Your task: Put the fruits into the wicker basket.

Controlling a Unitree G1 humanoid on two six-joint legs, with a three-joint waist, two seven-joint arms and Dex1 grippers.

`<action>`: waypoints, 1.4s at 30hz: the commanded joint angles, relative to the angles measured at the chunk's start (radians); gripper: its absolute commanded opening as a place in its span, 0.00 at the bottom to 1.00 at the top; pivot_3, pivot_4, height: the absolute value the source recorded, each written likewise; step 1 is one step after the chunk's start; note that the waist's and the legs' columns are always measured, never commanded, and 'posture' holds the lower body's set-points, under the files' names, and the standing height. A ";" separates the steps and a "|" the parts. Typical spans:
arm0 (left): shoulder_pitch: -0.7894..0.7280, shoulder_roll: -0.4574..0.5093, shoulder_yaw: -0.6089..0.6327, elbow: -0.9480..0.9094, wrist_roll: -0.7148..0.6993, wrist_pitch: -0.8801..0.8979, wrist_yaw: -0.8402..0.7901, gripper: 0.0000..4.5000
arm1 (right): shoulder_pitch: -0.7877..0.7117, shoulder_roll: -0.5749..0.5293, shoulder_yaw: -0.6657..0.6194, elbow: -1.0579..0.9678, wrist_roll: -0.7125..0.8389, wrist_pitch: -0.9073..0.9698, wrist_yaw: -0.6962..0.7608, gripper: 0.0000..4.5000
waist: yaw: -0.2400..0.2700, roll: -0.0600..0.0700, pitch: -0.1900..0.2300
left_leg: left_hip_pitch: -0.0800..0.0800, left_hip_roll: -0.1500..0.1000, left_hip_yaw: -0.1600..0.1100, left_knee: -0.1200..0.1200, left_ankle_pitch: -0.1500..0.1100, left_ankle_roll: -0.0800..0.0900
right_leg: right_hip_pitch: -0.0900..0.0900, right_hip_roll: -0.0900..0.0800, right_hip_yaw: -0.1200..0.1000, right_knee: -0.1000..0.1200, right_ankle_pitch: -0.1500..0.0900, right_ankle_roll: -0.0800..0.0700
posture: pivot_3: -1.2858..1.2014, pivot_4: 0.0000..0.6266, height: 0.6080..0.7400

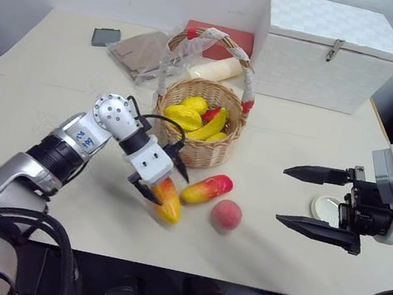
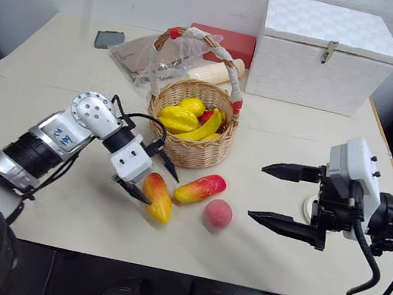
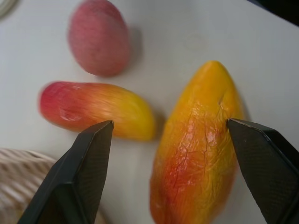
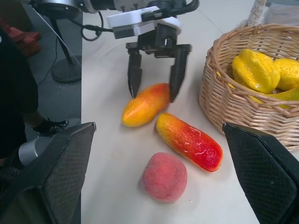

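My left gripper (image 1: 164, 178) straddles the yellow-orange mango (image 1: 167, 200) at lower centre of the frame, fingers apart on either flank, not yet pinching. I should close squarely across its middle (it's slick and tapered). The red-tipped mango (image 1: 207, 189) and peach (image 1: 225, 216) lie just right; wicker basket (image 1: 203, 151) above. My right gripper (image 1: 315, 198) hangs released.

White latched box (image 1: 324, 52) behind, red box (image 1: 221, 38) beside it

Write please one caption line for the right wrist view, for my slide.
Left gripper with open fingers straddles a mango beside the wicker basket.
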 commanded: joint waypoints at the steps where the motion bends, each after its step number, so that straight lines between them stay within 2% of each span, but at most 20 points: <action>1: 0.028 -0.006 0.021 -0.017 -0.039 0.047 -0.112 0.91 | -0.012 0.013 -0.004 -0.019 0.013 -0.016 -0.014 1.00 | 0.002 0.000 0.000 | 0.000 0.000 0.000 0.000 0.000 0.000 | 0.000 0.000 0.000 0.000 0.000 0.000 | 0.52 0.24 1.00; 4: 0.036 -0.017 0.069 -0.042 -0.081 0.139 -0.112 0.91 | -0.010 0.021 0.010 -0.018 0.003 -0.024 -0.017 1.00 | 0.008 -0.001 0.001 | -0.005 0.000 -0.001 0.002 0.000 0.000 | -0.003 0.000 -0.001 0.000 0.000 0.000 | 0.52 0.24 1.00; 8: 0.025 0.050 -0.003 -0.069 -0.040 0.106 -0.112 0.91 | -0.025 0.026 0.022 -0.003 -0.007 -0.029 -0.016 1.00 | 0.004 -0.001 0.001 | -0.009 0.000 -0.001 0.002 0.001 -0.003 | -0.007 0.000 -0.002 -0.002 0.000 0.000 | 0.52 0.24 1.00; 12: 0.032 0.046 -0.019 -0.024 0.046 0.054 -0.112 0.91 | -0.056 0.033 0.025 0.017 0.006 -0.024 -0.026 1.00 | 0.004 -0.001 0.001 | -0.007 0.000 0.000 0.001 0.001 -0.003 | -0.006 0.000 -0.001 -0.001 0.000 0.000 | 0.52 0.24 1.00; 15: 0.036 0.016 0.003 0.025 0.083 0.031 -0.112 0.79 | -0.068 0.033 0.034 0.027 -0.008 -0.030 -0.023 1.00 | 0.004 -0.001 0.001 | -0.006 0.000 0.000 0.002 0.002 -0.003 | -0.006 0.000 0.000 -0.001 0.000 0.000 | 0.52 0.24 1.00; 18: 0.034 0.010 0.003 0.042 0.082 0.027 -0.112 0.60 | -0.072 0.030 0.039 0.037 -0.017 -0.037 -0.015 1.00 | 0.004 -0.001 0.001 | -0.006 0.000 0.000 0.002 0.001 -0.002 | -0.006 0.000 0.000 -0.001 0.000 0.000 | 0.52 0.24 1.00; 21: 0.033 0.017 0.007 0.037 0.084 0.025 -0.112 0.59 | -0.075 0.030 0.043 0.042 -0.022 -0.043 -0.012 1.00 | 0.005 -0.001 0.001 | -0.006 0.000 0.000 0.001 0.001 -0.002 | -0.006 0.000 0.000 -0.001 0.000 0.000 | 0.52 0.24 1.00; 23: 0.043 0.034 0.030 -0.021 0.005 0.110 -0.112 0.59 | -0.075 0.033 0.046 0.041 -0.024 -0.045 -0.009 1.00 | 0.004 -0.001 0.001 | -0.006 0.000 0.000 0.001 0.001 -0.002 | -0.006 0.000 0.000 -0.001 0.000 0.000 | 0.52 0.24 1.00; 26: 0.062 0.038 0.143 -0.142 -0.178 0.371 -0.095 0.59 | -0.080 0.042 0.057 0.034 -0.026 -0.049 -0.012 1.00 | 0.002 -0.001 0.001 | -0.006 0.000 0.000 0.001 0.001 -0.002 | -0.006 0.000 0.000 0.000 0.000 0.000 | 0.52 0.24 1.00; 29: 0.074 0.040 0.279 -0.250 -0.287 0.630 0.048 0.59 | -0.088 0.055 0.064 0.024 -0.026 -0.052 -0.025 1.00 | 0.004 -0.001 0.001 | -0.007 0.000 -0.001 0.002 0.001 -0.003 | -0.006 0.000 -0.002 0.001 0.000 0.000 | 0.52 0.24 1.00; 35: -0.021 -0.023 0.465 -0.300 -0.272 1.157 0.458 0.59 | -0.072 0.072 0.059 0.014 -0.032 -0.064 -0.044 1.00 | 0.005 -0.002 0.001 | -0.006 0.000 -0.002 0.003 0.002 -0.004 | -0.005 0.000 -0.002 0.002 -0.001 0.000 | 0.52 0.24 1.00; 39: -0.130 -0.123 0.487 -0.236 -0.202 1.326 0.635 0.59 | -0.094 0.099 0.073 0.024 -0.061 -0.093 -0.075 1.00 | 0.007 -0.002 0.001 | -0.006 -0.001 -0.002 0.004 0.002 -0.004 | -0.005 0.000 -0.002 0.002 -0.001 0.001 | 0.52 0.24 1.00; 42: -0.175 -0.190 0.456 -0.166 -0.130 1.311 0.684 0.59 | -0.139 0.126 0.091 0.047 -0.092 -0.118 -0.107 1.00 | 0.008 -0.002 0.001 | -0.006 -0.001 -0.002 0.004 0.002 -0.004 | -0.005 0.000 -0.002 0.002 -0.001 0.001 | 0.52 0.24 1.00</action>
